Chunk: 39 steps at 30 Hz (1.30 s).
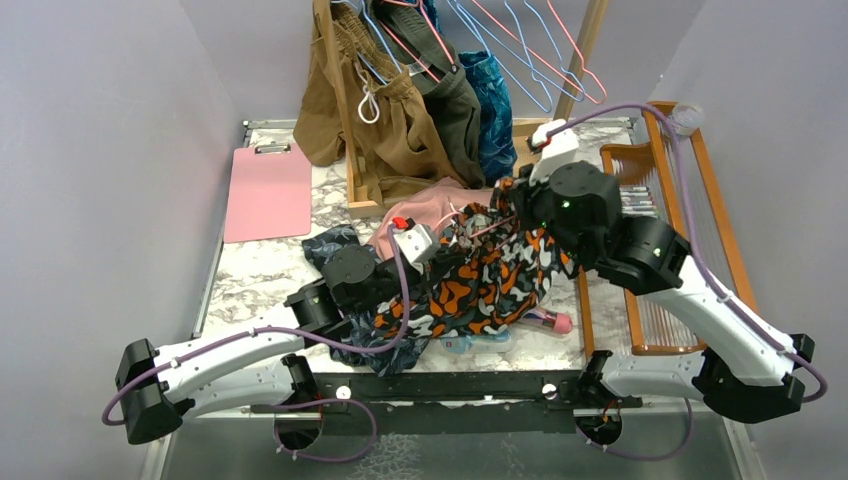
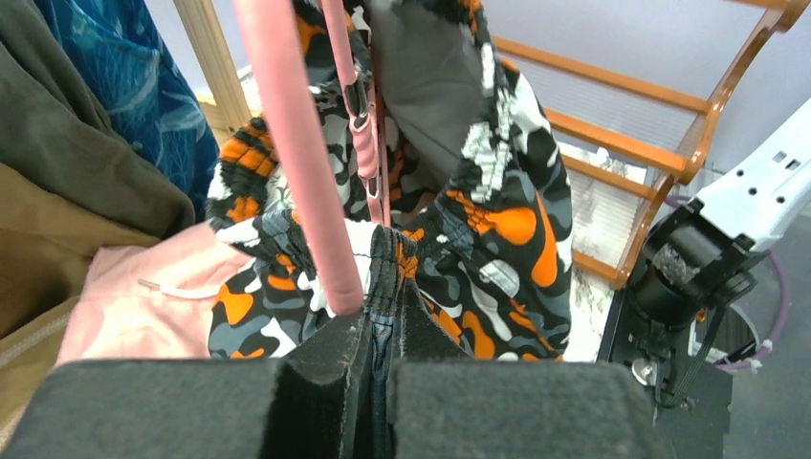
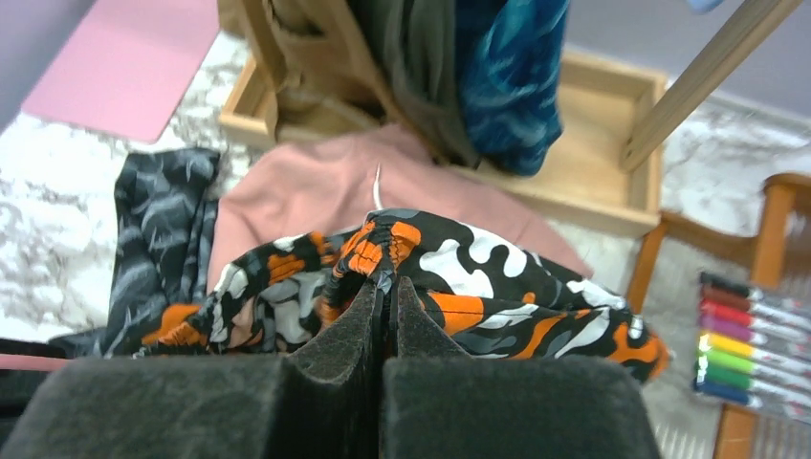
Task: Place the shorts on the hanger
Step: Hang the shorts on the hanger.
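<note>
The camouflage shorts (image 1: pixel 480 285) lie bunched and partly lifted at the table's middle, held between both arms. My left gripper (image 1: pixel 432 250) is shut on a gathered edge of the shorts (image 2: pixel 497 220), fabric pinched between its pads (image 2: pixel 384 292). The pink hanger (image 2: pixel 292 143) runs down right beside my left fingertip, and a thinner pink bar with a clip passes into the shorts. My right gripper (image 1: pixel 508 200) is shut on another gathered edge of the shorts (image 3: pixel 459 277), pinched at its tips (image 3: pixel 385 287). Most of the hanger is hidden by fabric.
Dusty-pink shorts (image 1: pixel 430 205) and navy leaf-print shorts (image 1: pixel 330 248) lie under and beside the camouflage pair. A wooden rack (image 1: pixel 345 110) at the back holds brown, olive and blue garments and wire hangers. A pink clipboard (image 1: pixel 268 190) lies left. A wooden frame (image 1: pixel 690 230) with markers (image 3: pixel 756 335) stands right.
</note>
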{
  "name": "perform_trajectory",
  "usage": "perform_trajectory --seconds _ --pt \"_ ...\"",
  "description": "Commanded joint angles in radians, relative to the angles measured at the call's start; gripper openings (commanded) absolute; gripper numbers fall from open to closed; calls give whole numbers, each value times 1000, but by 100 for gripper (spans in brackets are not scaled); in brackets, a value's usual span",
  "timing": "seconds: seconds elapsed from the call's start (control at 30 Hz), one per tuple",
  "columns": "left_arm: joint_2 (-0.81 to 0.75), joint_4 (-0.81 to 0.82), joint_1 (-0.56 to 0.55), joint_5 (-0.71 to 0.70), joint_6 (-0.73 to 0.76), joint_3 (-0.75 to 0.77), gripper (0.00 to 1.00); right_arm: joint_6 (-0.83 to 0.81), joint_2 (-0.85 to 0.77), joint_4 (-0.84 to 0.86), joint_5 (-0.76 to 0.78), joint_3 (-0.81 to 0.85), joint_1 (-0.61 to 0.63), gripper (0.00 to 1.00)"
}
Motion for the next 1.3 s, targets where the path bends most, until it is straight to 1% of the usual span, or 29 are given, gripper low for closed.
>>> perform_trajectory --seconds 0.0,0.07,0.23,0.33,0.4,0.5,0.6,0.73,0.87,0.93,0.97,1.0,1.1,1.17,1.27 --pt "0 74 -4 -6 -9 72 0 -77 18 -9 104 102 0 1" --pt "2 70 -5 -12 -2 76 0 -74 25 -14 84 76 0 1" --pt "10 55 -3 -48 1 61 0 5 16 -8 -106 -37 0 1" --pt "14 58 -3 -67 4 66 0 18 18 8 -215 -15 0 1" --pt "21 59 -3 -106 10 80 0 28 22 20 -279 25 0 1" --pt "29 63 -2 -180 22 110 0 49 30 28 -332 63 0 1" --pt "32 72 0 -224 27 131 0 71 25 44 -351 34 0 1" --pt "45 71 1 -242 30 143 0 94 8 77 -377 0 0 1" --pt "51 86 1 -231 20 152 0 98 9 115 -507 -31 0 1" --pt "50 93 3 -211 17 154 0 99 17 116 -546 -36 0 1" --pt "47 93 3 -203 14 153 0 92 20 110 -556 -36 0 4" --pt "45 94 3 -193 12 151 0 80 23 100 -568 -33 0 10" --pt "28 94 3 -168 5 118 0 40 33 60 -599 -15 0 38" --pt "7 92 4 -155 -5 91 0 11 26 36 -616 -6 0 52" --pt "-45 90 3 -134 -20 42 0 -37 11 2 -633 5 0 68"
